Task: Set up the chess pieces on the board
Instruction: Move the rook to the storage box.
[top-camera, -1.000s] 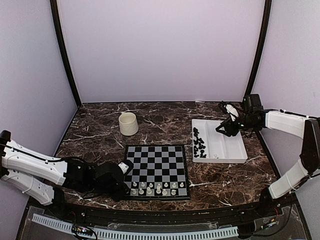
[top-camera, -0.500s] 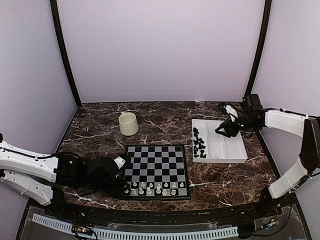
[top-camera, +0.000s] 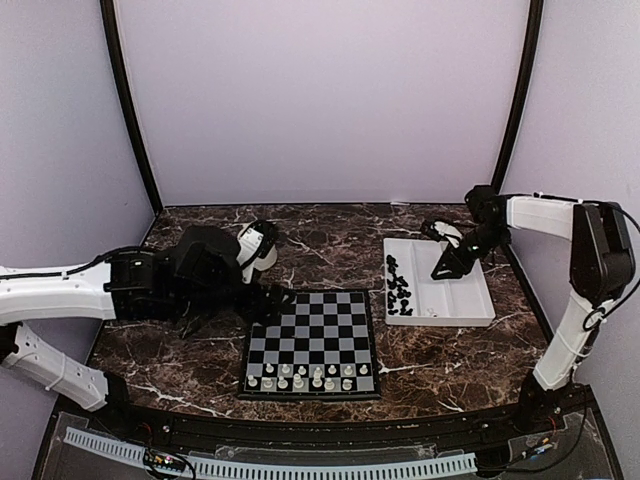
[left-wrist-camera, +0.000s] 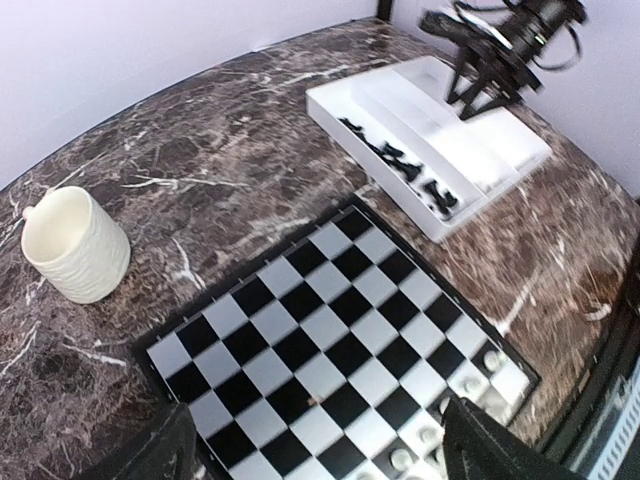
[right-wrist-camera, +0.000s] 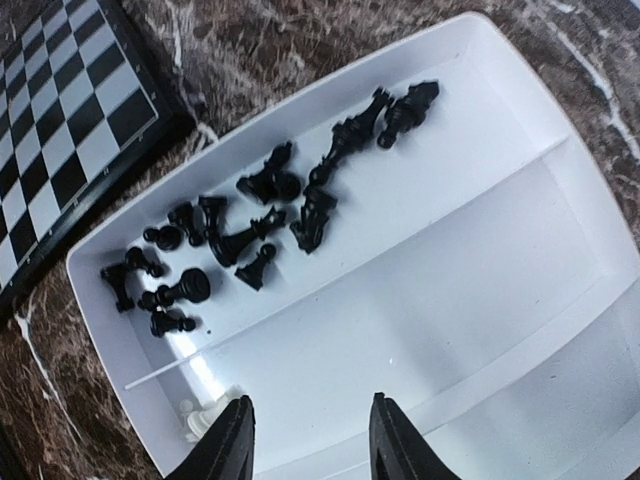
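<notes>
Bright even light, soft shadows, sharp focus

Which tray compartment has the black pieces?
The compartment nearest the board: all the black pieces lie there. The other compartments hold no black ones.

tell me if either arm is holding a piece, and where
Nothing is held: the left gripper is open high above the board, the right gripper open above the tray.

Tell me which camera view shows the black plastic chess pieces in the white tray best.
Right wrist view: the black plastic chess pieces lie close below, each shape distinct, in one compartment of the white tray. Top external shows only a small dark cluster; left wrist, a distant blurred row.
</notes>
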